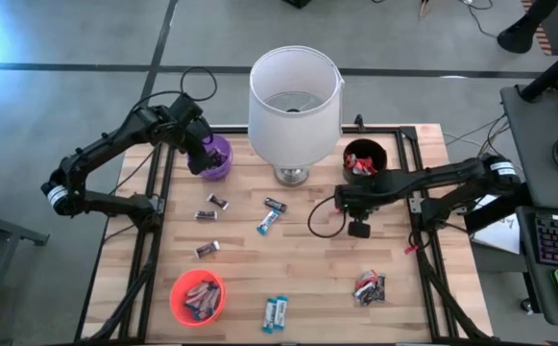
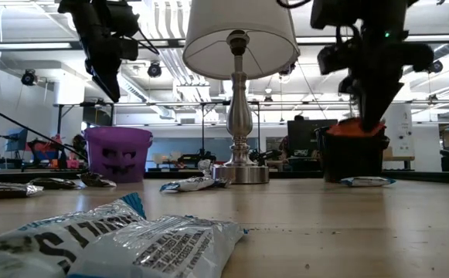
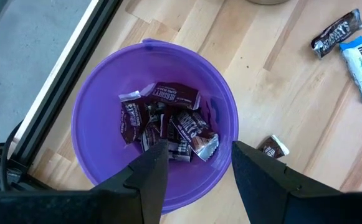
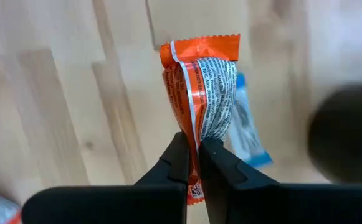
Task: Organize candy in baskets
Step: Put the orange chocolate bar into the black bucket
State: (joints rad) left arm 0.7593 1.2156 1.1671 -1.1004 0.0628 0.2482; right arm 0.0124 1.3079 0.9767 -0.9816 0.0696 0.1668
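Observation:
My right gripper [image 4: 196, 155] is shut on an orange-wrapped candy bar [image 4: 199, 93], above the table just in front of the black basket [image 1: 365, 157], which holds red candy. My left gripper [image 3: 196, 168] hangs open over the purple basket [image 3: 100, 124], with nothing between its fingers; dark-wrapped bars [image 3: 168, 121] lie in that basket. The orange-red basket [image 1: 175, 293] stands near the front left with several bars in it. Loose candy lies on the table: dark bars [image 1: 211, 208], blue-and-white bars [image 1: 267, 223] and a red pile [image 1: 370, 286]. My right gripper pinches one end of the orange wrapper [image 4: 196, 134] between its two fingers, coming from above and pointing steeply down. The bar runs on past the fingertips, lifted clear of the table.
A white lampshade on a metal base [image 1: 295, 96] stands at the far middle, between the purple and black baskets. Two blue-and-white bars [image 1: 276, 312] lie at the near edge. Black frame rails [image 1: 158, 221] run along the table's left and right sides.

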